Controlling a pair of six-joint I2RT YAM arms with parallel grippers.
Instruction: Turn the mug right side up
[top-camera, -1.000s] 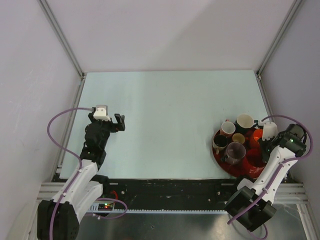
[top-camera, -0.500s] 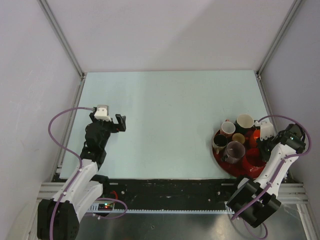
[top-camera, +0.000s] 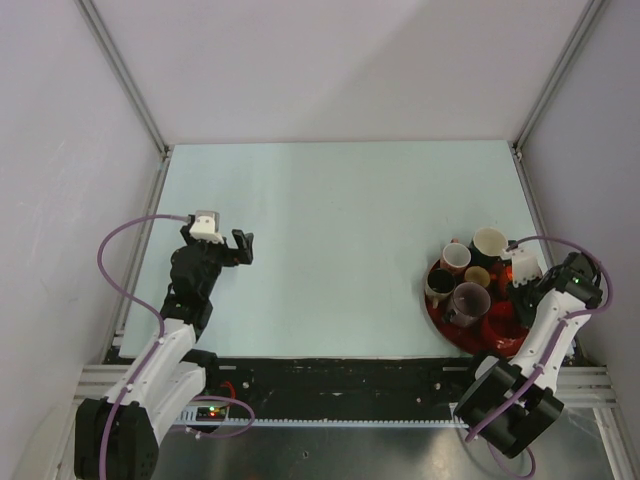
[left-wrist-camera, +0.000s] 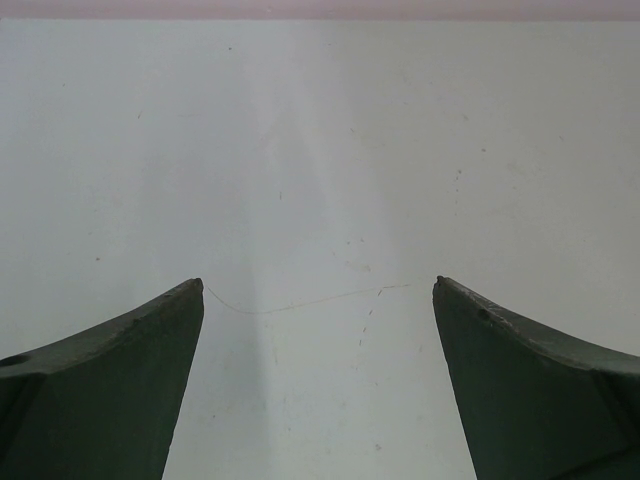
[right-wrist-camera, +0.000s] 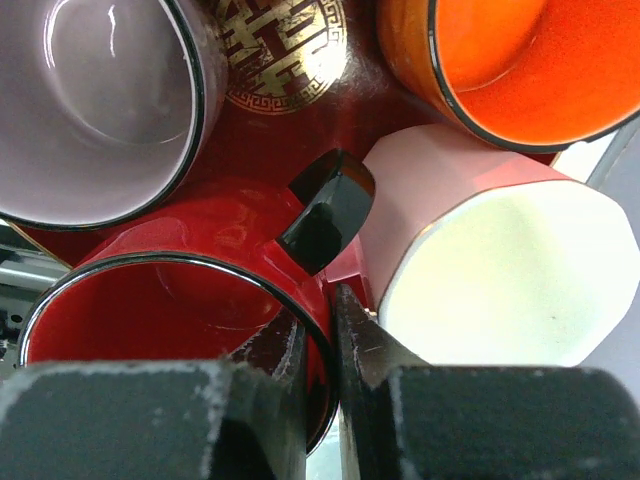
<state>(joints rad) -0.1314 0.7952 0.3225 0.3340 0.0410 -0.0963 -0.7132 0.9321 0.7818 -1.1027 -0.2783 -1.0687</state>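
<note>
Pale bench (top-camera: 330, 220) carries a red tray (top-camera: 437, 320) of mugs at right. Right jaws pinched on the rim of the red mug (right-wrist-camera: 150, 300), inside that tray. Left jaws wide apart, holding nothing, above bare bench.

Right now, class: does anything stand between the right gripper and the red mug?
Nothing visible does. The right gripper straddles the rim of the red mug, one finger inside, one outside. The pink mug crowds close beside the outer finger.
</note>
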